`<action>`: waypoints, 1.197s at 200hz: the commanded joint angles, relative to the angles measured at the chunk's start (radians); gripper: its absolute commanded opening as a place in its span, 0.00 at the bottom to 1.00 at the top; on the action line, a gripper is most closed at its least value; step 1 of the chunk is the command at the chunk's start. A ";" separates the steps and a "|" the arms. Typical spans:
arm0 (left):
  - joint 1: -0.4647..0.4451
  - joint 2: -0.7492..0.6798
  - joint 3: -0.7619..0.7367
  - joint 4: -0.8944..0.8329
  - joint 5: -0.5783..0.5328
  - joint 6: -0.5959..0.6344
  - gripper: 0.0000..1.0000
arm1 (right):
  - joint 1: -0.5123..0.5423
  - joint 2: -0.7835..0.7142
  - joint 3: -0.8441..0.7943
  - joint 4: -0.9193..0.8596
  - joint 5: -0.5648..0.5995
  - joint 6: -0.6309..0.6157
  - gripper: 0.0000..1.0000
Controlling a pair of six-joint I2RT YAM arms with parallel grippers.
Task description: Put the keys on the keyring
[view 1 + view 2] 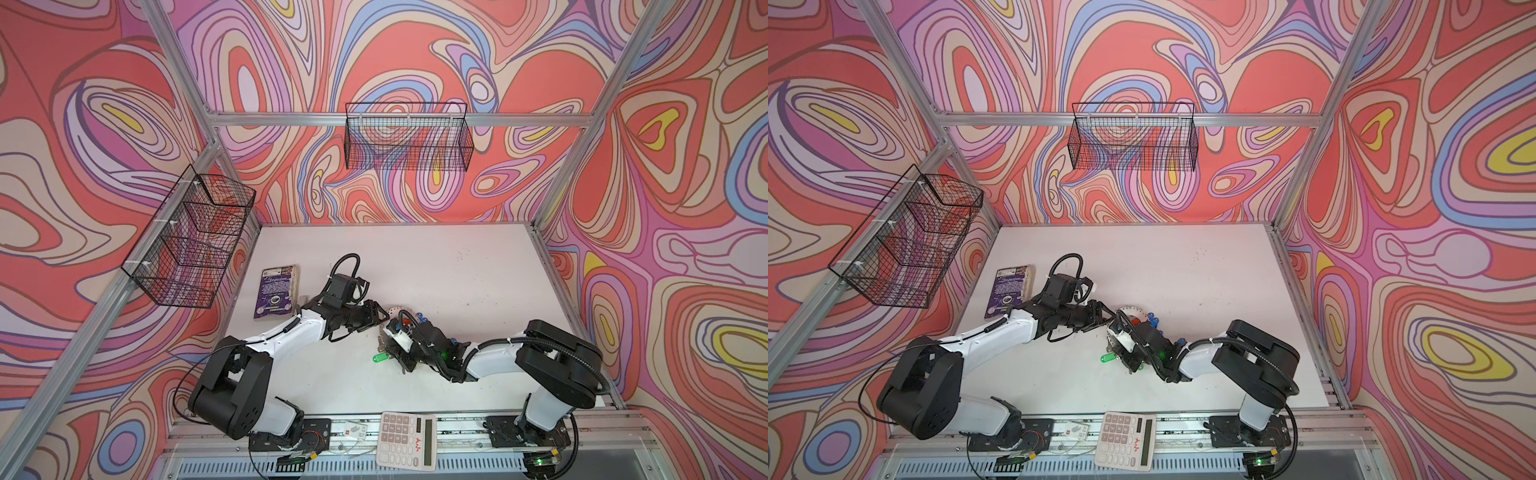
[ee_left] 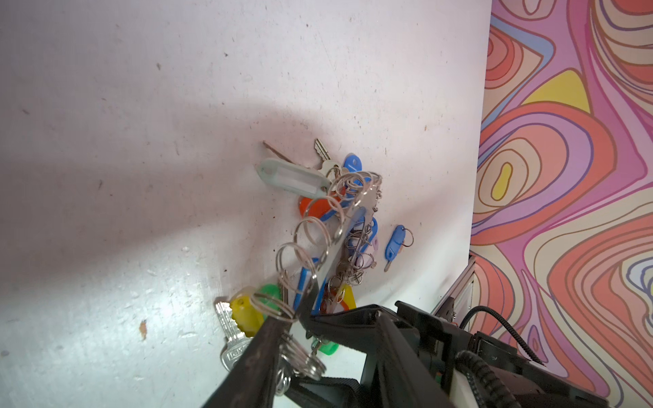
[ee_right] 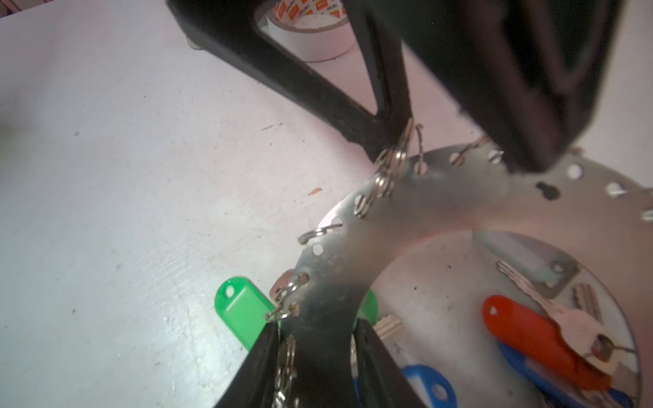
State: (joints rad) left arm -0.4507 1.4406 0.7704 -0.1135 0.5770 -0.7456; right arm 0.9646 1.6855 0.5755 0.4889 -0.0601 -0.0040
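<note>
01: calculator (image 1: 407, 440), lower centre in both top views, on the front rail.

02: right gripper (image 3: 316, 328), bottom centre of the right wrist view. It is clamped across the flat band of the keyring (image 3: 441, 205), with one finger on the outer rim and one on the edge of the hole.

03: keyring, mid-table (image 1: 457, 257) in both top views, between the two grippers. It is tipped up steeply and shows edge-on in the left wrist view.

04: green tag (image 3: 240, 311), lower left of centre, flat on the table and loose by the rim just beside the right gripper.

05: left gripper (image 3: 461, 159), upper right of the right wrist view. The jaws stand apart, one on either face of the rim, and one tip touches a split ring (image 3: 388, 169). Nothing is pinched.

06: keys (image 2: 322, 149), heaped beyond the disc with a white tag (image 2: 293, 178) and a red tag (image 3: 540, 342). A lone blue tag (image 2: 397, 242) lies apart, right of centre.

07: judgement. The rim runs lengthwise between the left jaws, so the left arm is the one placed to work the ring, while the right only steadies the disc.

08: tape roll (image 3: 311, 35), top centre; book (image 1: 276, 291), left; wire basket (image 1: 407, 137), back wall.
</note>
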 commanded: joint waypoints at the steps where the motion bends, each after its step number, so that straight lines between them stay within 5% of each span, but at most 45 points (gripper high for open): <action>1: 0.000 0.010 -0.002 0.017 -0.014 -0.022 0.47 | -0.009 -0.029 -0.023 -0.092 0.010 0.017 0.40; 43: 0.006 -0.022 0.021 -0.027 -0.049 -0.011 0.48 | -0.013 -0.033 -0.021 -0.089 0.012 0.008 0.39; 79: 0.000 -0.176 0.016 -0.173 -0.174 0.113 0.47 | -0.028 -0.024 -0.024 -0.068 0.008 0.011 0.39; 128: -0.282 -0.278 -0.008 -0.392 -0.419 0.510 0.49 | -0.074 -0.059 -0.038 -0.040 -0.066 0.025 0.38; 177: -0.305 -0.193 0.048 -0.459 -0.434 0.791 0.46 | -0.126 -0.106 -0.098 0.052 -0.119 0.061 0.38; 200: -0.313 -0.143 0.073 -0.455 -0.316 0.859 0.47 | -0.154 -0.113 -0.111 0.087 -0.152 0.080 0.37; 239: -0.322 -0.105 0.072 -0.369 -0.334 0.879 0.45 | -0.228 -0.191 -0.167 0.176 -0.208 0.144 0.36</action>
State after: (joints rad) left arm -0.7662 1.3113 0.8207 -0.5255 0.2180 0.0566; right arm 0.7750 1.5551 0.4442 0.5686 -0.2180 0.0868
